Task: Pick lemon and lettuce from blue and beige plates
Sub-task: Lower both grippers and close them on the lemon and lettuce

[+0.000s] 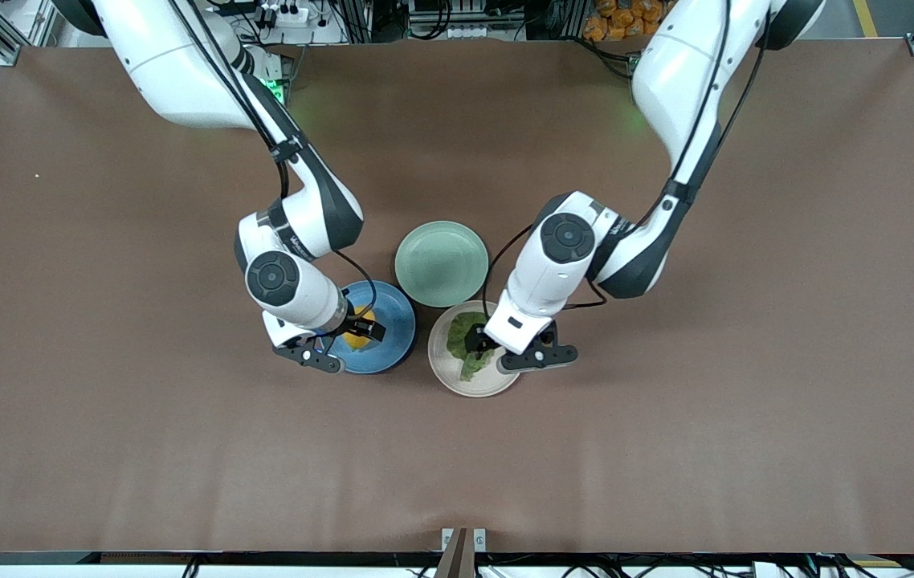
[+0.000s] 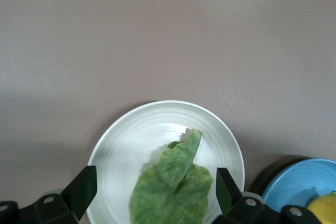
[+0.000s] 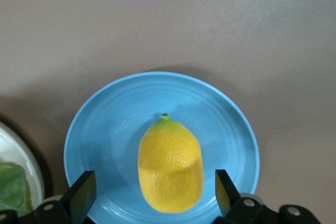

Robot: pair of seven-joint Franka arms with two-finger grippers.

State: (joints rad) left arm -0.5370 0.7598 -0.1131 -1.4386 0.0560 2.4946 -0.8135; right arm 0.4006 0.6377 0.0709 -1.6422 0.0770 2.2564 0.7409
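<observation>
The yellow lemon (image 1: 358,335) lies on the blue plate (image 1: 393,337); it also shows in the right wrist view (image 3: 170,163) on that plate (image 3: 105,129). My right gripper (image 3: 156,192) is open, low over the plate, one finger on each side of the lemon, apart from it. The green lettuce (image 1: 465,341) leaf lies on the beige plate (image 1: 457,377); in the left wrist view the leaf (image 2: 173,187) rests on the plate (image 2: 121,145). My left gripper (image 2: 156,192) is open and well above the leaf without touching it.
A pale mint-green plate (image 1: 442,263) with nothing on it sits farther from the front camera, touching between the two other plates. The three plates stand close together mid-table. Bare brown table (image 1: 666,449) surrounds them.
</observation>
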